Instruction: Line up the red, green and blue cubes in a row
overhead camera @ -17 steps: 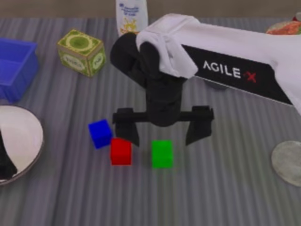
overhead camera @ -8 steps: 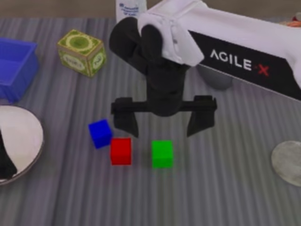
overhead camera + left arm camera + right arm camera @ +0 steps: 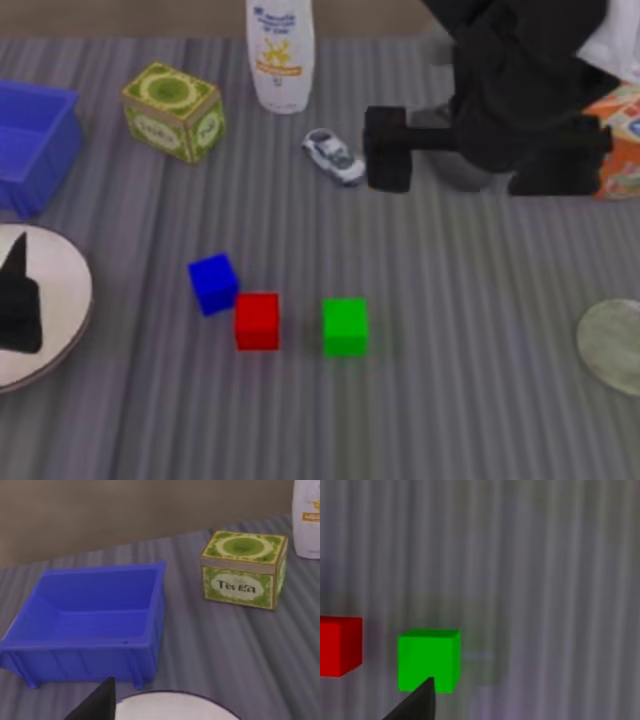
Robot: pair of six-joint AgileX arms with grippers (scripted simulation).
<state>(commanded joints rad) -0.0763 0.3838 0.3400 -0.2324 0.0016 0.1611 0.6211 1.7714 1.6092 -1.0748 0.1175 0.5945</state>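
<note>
Three cubes are sitting near the lower middle of the top view. The red cube (image 3: 257,321) and the green cube (image 3: 345,327) are lying level with each other, a clear gap between them. The blue cube (image 3: 213,284) is sitting up and to the left of the red one, turned askew, its corner just about touching the red cube's upper left corner, so it is breaking the line. My judgement: two of the three are looking aligned, and the blue one is awaiting a nudge down into the row, to the left of red.

The right gripper (image 3: 480,158) is hanging high in the upper right of the frame, well apart from the cubes, its fingers spread wide and holding nothing. The left gripper (image 3: 18,300) is parked at the left edge over the white plate (image 3: 70,290); only a dark tip is showing, so I cannot tell how its fingers stand.
</note>
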